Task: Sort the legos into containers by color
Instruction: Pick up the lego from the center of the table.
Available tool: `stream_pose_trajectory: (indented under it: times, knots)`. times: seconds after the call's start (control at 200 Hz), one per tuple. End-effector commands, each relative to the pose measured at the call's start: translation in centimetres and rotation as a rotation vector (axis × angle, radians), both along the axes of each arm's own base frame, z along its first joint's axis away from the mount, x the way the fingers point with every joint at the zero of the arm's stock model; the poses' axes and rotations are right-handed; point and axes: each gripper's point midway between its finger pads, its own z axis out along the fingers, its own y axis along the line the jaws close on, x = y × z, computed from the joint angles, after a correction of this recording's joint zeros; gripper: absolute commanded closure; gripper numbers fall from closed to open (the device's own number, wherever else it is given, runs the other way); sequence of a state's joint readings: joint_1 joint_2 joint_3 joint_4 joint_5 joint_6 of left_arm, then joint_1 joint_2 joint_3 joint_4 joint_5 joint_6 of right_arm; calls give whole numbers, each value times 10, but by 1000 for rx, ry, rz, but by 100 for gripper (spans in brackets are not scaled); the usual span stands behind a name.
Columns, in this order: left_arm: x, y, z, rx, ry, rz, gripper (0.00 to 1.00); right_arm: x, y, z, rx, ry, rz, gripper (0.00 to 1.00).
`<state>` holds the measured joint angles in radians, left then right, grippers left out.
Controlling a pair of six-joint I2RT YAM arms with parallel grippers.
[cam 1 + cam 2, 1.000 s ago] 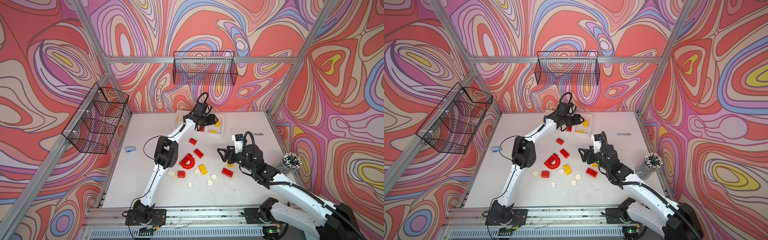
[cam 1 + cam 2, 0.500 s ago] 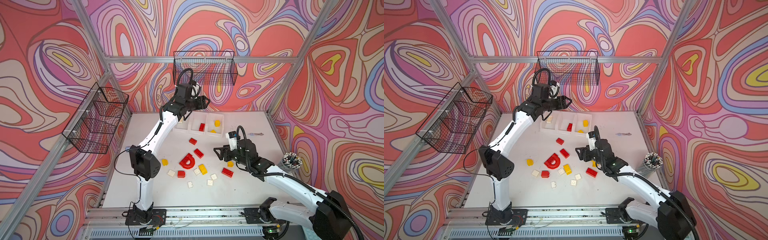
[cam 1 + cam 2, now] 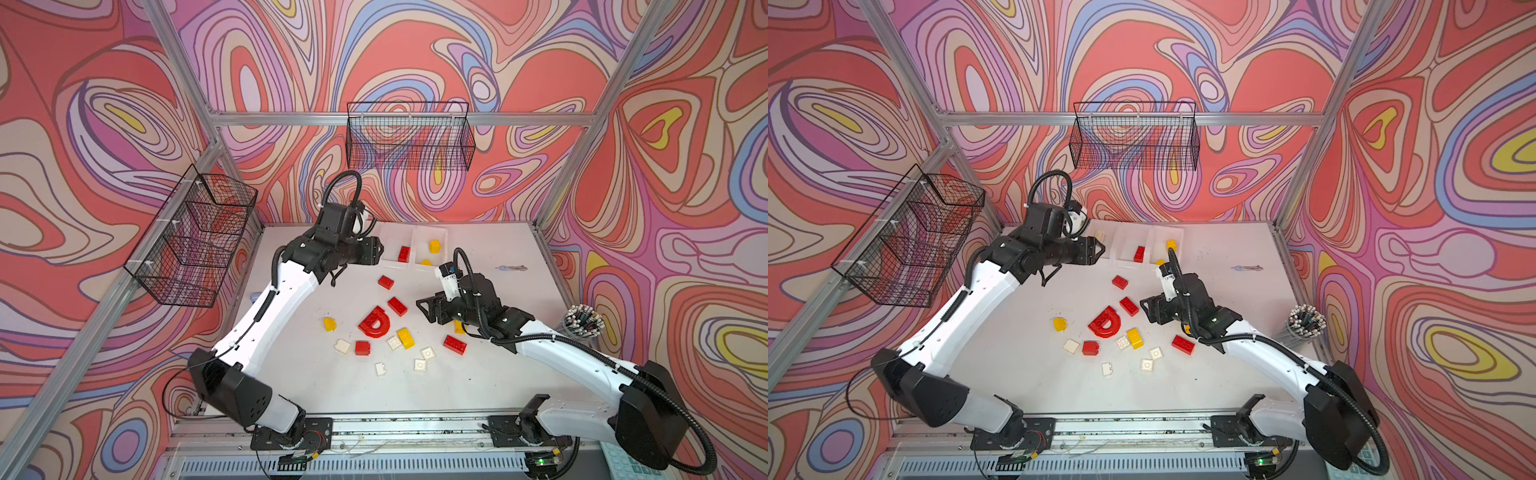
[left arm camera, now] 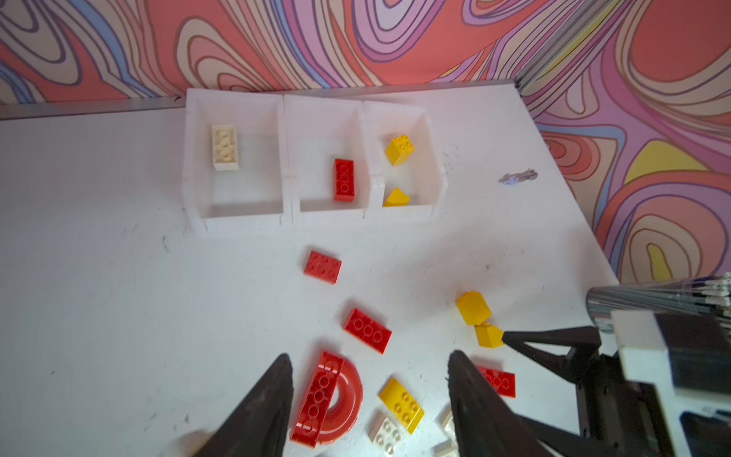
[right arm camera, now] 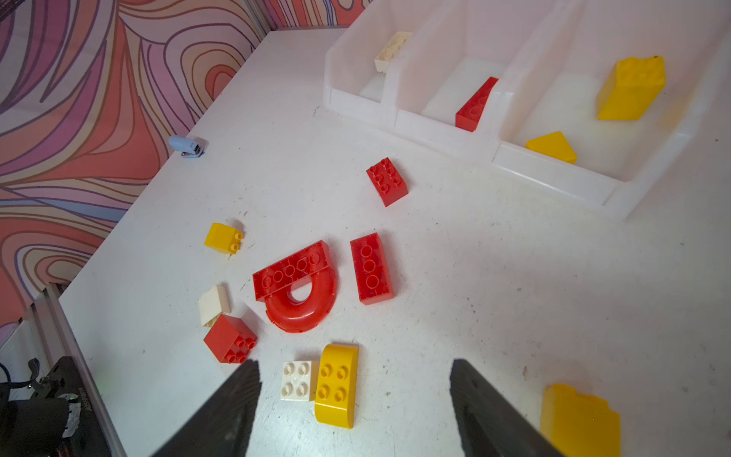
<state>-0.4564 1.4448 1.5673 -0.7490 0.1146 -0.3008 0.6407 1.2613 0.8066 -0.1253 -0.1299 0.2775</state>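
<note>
Bricks (image 5: 371,268) of studded plastic, red D-shaped arch (image 5: 292,271), smooth white bins (image 5: 435,128)

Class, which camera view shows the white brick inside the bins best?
The left wrist view: the white brick lies whole, studs up, in an end bin. The right wrist view shows only part of it above the bin wall; in a top view it is a small patch.

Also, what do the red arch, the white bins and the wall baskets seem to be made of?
Red arch: probably hard moulded plastic, glossy; its curved rim catches light. Bins: likely plastic, matt, with milky, slightly see-through walls. Baskets: thin black wire mesh, probably coated metal; the wall pattern shows through.
</note>
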Motion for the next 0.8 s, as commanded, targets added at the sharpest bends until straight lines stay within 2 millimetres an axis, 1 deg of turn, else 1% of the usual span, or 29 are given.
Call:
stream_pose_trajectory:
  times: [0.0,0.025,0.12,0.155,0.235,0.361,0.491,0.541,0.621,0.726,0.751,0.756,0.766,0.796]
  knots:
    - [-27,30,-13,97,12,28,37,-1,7,-11,-91,-3,29,21]
    - [-33,34,-15,109,10,34,37,-2,10,-15,-111,-2,41,21]
    - [-50,57,-35,172,12,78,37,-4,18,-24,-157,4,63,21]
    - [-56,62,-42,178,7,87,37,-3,19,-29,-168,12,65,21]
    - [-68,66,-56,163,4,88,37,1,21,-37,-189,27,62,22]
    - [-76,66,-71,131,25,94,37,10,25,-55,-246,67,58,22]
    - [-80,64,-75,115,35,85,37,19,36,-68,-288,105,82,24]
    - [-81,66,-77,121,31,90,37,22,40,-72,-296,114,88,24]
    - [-83,68,-76,124,28,96,37,27,45,-80,-313,129,94,24]
    - [-84,67,-73,111,18,91,37,32,50,-94,-353,159,105,23]
    - [-85,67,-73,112,17,90,37,33,51,-91,-354,156,106,23]
    - [-85,68,-73,112,16,90,37,33,51,-97,-363,167,108,24]
    - [-85,68,-73,113,15,91,37,33,51,-102,-372,176,109,24]
    - [-85,69,-73,119,13,95,37,34,52,-107,-384,185,112,24]
